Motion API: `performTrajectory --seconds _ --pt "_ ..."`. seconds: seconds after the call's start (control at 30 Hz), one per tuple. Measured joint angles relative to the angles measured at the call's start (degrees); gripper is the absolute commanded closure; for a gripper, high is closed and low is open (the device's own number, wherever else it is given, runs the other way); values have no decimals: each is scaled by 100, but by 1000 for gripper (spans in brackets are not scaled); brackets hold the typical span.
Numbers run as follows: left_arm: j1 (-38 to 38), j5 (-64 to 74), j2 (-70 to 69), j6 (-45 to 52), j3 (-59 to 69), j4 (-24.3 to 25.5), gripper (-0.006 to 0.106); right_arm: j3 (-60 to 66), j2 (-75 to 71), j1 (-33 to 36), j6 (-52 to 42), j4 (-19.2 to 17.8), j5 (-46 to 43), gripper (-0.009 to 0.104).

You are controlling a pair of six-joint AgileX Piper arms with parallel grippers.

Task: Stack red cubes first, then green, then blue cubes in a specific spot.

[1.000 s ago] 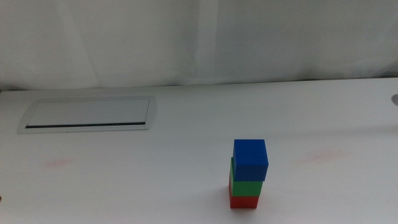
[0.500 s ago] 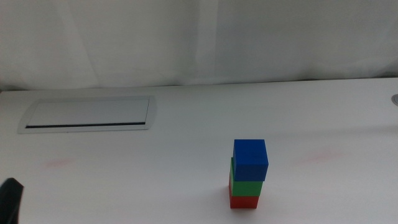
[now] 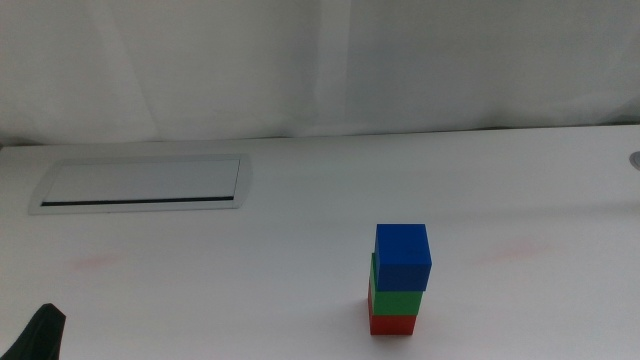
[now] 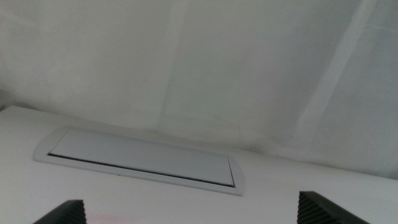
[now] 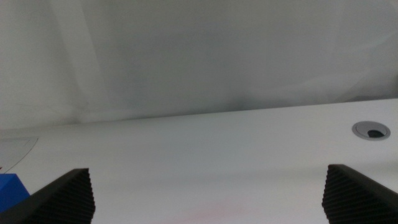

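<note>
Stack of 3 on the table (image 3: 300, 250), right of centre: red cube (image 3: 392, 324) at base, green cube (image 3: 393, 297) on it, blue cube (image 3: 402, 256) on top. Left gripper (image 4: 199, 211) at the near-left corner, jaws wide, empty. Right gripper (image 5: 208, 196) jaws wide, empty. Panel (image 3: 140, 183) far left.

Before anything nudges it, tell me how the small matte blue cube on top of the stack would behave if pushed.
The small matte blue cube would probably slide rather than roll, given its flat faces. It already overhangs the matte green cube slightly, so a push rightward could tip it off. It looks solid and stiff, unlikely to deform.
</note>
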Motion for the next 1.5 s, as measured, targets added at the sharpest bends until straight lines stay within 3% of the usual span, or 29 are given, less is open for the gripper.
performTrajectory --seconds 0.1,0.2,0.27,0.33,0.37,0.4,0.47,0.5,0.7,0.97,1.17,1.5 --pt "0 5 0 0 0 0 16 0 0 0 0 57 55 -7" --pt "0 95 0 0 0 0 18 0 0 0 0 4 178 3" --pt "0 103 0 12 0 0 24 0 0 0 -11 -139 284 26" --pt "0 107 0 24 0 0 37 0 0 0 -11 -280 405 64" --pt "0 118 0 24 0 0 46 0 0 0 -11 -333 481 87" --pt "0 118 0 46 0 0 71 0 0 0 -11 -374 562 98" --pt "0 143 0 46 0 0 100 0 0 0 -11 -400 564 98" --pt "0 143 0 57 0 0 103 0 0 0 -11 -427 564 98" --pt "0 190 0 67 0 0 103 0 0 0 0 -713 573 98" --pt "0 200 0 103 0 0 103 61 0 0 12 -763 632 98" --pt "0 200 0 126 0 0 103 1064 0 0 12 -772 -291 98" --pt "0 200 0 -34 0 0 103 1125 0 0 12 -805 -859 98"
